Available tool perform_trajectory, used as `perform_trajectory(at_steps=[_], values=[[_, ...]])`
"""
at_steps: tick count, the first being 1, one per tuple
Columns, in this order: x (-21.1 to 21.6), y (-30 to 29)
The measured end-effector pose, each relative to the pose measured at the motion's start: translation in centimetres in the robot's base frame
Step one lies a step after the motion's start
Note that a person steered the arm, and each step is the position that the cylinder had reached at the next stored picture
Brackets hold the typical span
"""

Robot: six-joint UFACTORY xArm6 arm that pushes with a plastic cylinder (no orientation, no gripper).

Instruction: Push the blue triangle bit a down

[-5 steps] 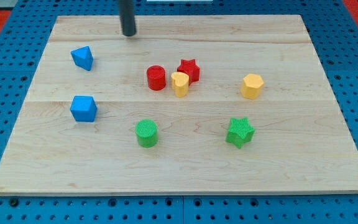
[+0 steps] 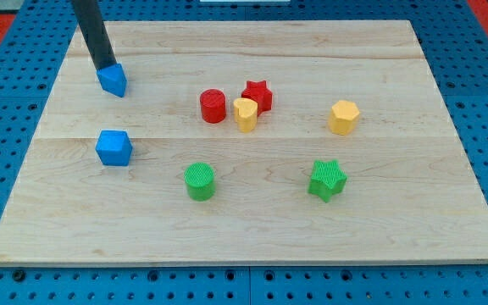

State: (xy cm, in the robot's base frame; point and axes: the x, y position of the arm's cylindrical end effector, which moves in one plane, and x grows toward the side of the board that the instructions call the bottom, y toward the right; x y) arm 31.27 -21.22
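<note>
The board (image 2: 252, 220) is lying flat across nearly the whole view, its pale wood sitting on a blue pegboard (image 2: 7, 280) that is showing around the edges. My rod (image 2: 91, 34) is slanting in from the view's top left, and my tip (image 2: 105, 68) is resting at the board's upper left; there is no pincer on this arm, only the rod, so nothing is opening or closing.

The blue cube (image 2: 113, 147) is sitting below my tip, well apart from it. The green star (image 2: 327, 180) is lying far to the view's right of my tip and lower, and the green cylinder (image 2: 199, 181) is standing below and to the right, nearer than the star. The yellow hexagon (image 2: 344, 117) is sitting far right of my tip, slightly lower. The red cylinder (image 2: 213, 106) is standing to the right and a little below, with the red star (image 2: 257, 94) just beyond it. The yellow block (image 2: 245, 113), its shape unclear, is sitting between them, touching the star and close beside the cylinder.

The blue triangle (image 2: 113, 80) is lying directly under my tip, at its lower right, and my tip is touching its upper left edge.
</note>
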Motion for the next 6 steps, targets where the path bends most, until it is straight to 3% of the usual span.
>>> perform_trajectory(at_steps=[6], values=[[9.2,-0.2]])
